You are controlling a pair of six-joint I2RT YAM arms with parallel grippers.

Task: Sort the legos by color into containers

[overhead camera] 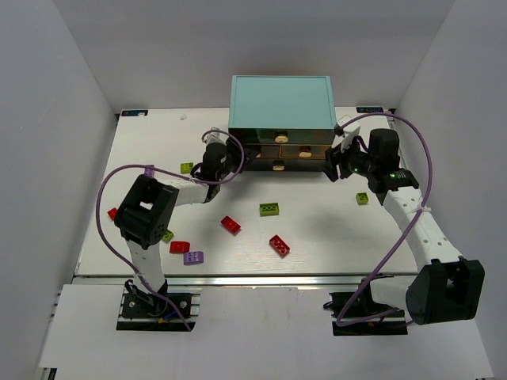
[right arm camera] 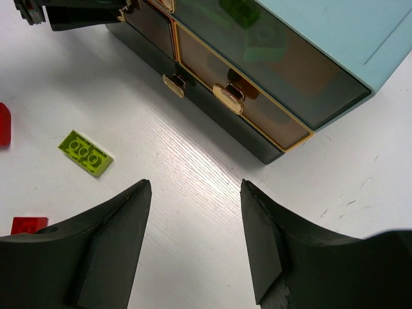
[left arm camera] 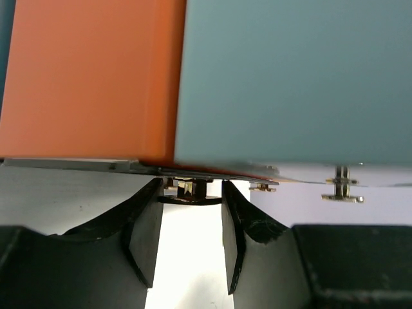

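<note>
Tabletop: a white, faintly grained tabletop [right arm camera: 193, 148] lies beneath both end effectors.

Cabinet: a dark-framed box cabinet with a light teal top [overhead camera: 281, 103] stands directly ahead of both end effectors. One end effector is at its front left corner and the other at its front right corner.

Left end effector: the black two-fingered left end effector [left arm camera: 190, 206] is pressed close to the cabinet, with a small knob seen edge-on [left arm camera: 188, 188] lying between its fingertips. I cannot tell whether the fingers pinch the knob or merely flank it.

Right end effector: the black two-fingered right end effector [right arm camera: 194, 193] is released, with its fingers spread wide and only bare tabletop between them. It sits just short of the cabinet front.

Drawers: the shallow see-through brown-tinted drawers with gilt edging [right arm camera: 257, 84] are ahead of the right end effector and slightly to its left. Green studded bricks [right arm camera: 241, 13] show dimly through the upper front.

Loose bricks, right side: one yellow-green studded brick [overhead camera: 362, 198] lies near the right end effector, back towards its arm's base. A second yellow-green studded brick [right arm camera: 85, 152] lies behind and to its left.

Loose bricks, left side: red studded bricks [overhead camera: 230, 224] [overhead camera: 279, 245] [overhead camera: 180, 246] [overhead camera: 112, 213] and a purple studded brick [overhead camera: 192, 257] lie well behind the left end effector. A third yellow-green studded brick [overhead camera: 186, 167] lies near its left.
</note>
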